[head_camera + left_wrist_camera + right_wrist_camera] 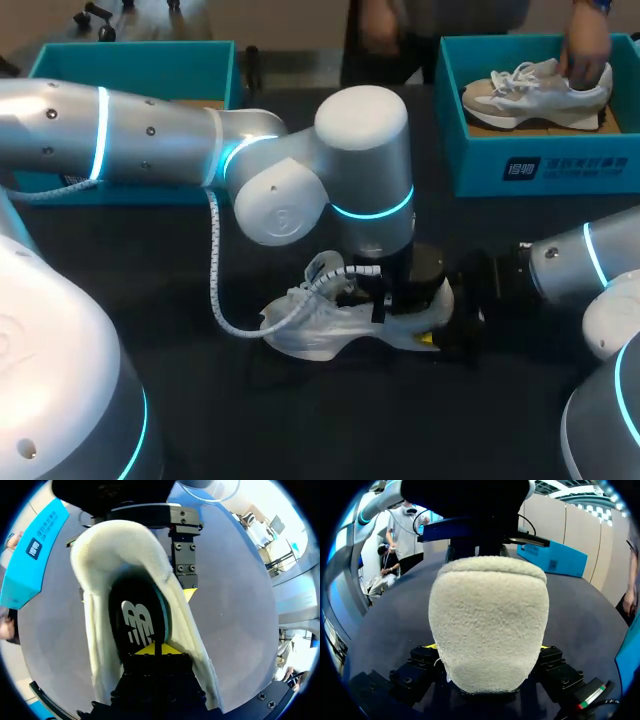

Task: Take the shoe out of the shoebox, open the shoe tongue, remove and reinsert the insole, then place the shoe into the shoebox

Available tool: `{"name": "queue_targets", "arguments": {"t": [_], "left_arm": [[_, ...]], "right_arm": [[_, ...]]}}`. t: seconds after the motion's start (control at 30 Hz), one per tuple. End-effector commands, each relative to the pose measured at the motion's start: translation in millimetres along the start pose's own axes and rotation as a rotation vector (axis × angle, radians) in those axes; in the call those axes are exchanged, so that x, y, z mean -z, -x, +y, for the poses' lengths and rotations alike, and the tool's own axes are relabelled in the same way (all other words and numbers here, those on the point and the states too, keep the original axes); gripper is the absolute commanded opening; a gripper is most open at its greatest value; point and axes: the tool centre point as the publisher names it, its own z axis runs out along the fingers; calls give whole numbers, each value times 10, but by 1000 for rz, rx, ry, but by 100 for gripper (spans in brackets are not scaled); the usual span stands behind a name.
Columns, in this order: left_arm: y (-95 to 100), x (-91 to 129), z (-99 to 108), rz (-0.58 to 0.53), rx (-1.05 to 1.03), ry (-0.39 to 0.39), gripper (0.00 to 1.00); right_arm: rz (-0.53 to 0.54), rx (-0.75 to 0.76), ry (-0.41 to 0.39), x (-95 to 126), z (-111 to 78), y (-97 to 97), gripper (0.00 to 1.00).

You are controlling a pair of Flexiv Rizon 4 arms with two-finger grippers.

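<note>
Your white shoe [320,325] sits on the table [200,410], in the lower middle of the head view. Its black insole [137,625] lies inside the opening. Your left gripper [155,649] comes in from above and is pinched onto the insole's edge. Your right gripper [487,650] clasps the fuzzy heel from both sides. At the upper right, a person's hand [585,50] rests on a second shoe [530,90] in its teal shoebox [540,165].

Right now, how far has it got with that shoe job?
Done: the shoe is out and lying on the table. In hand: the right end effector clamps the heel while the left end effector is down in the opening, at the insole, which is still inside. Left: pulling the insole out, refitting it, and returning the shoe to the box.
</note>
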Motion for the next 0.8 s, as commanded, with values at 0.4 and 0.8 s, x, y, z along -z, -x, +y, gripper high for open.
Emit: {"name": "queue_targets", "arguments": {"t": [0.4, 0.8], "left_arm": [[-80, 464, 94, 27, 14, -83, 0], [-144, 704, 103, 16, 15, -152, 0]], "right_arm": [[-3, 1, -3, -3, 12, -11, 0], [-3, 1, -3, -3, 12, -11, 0]]}}
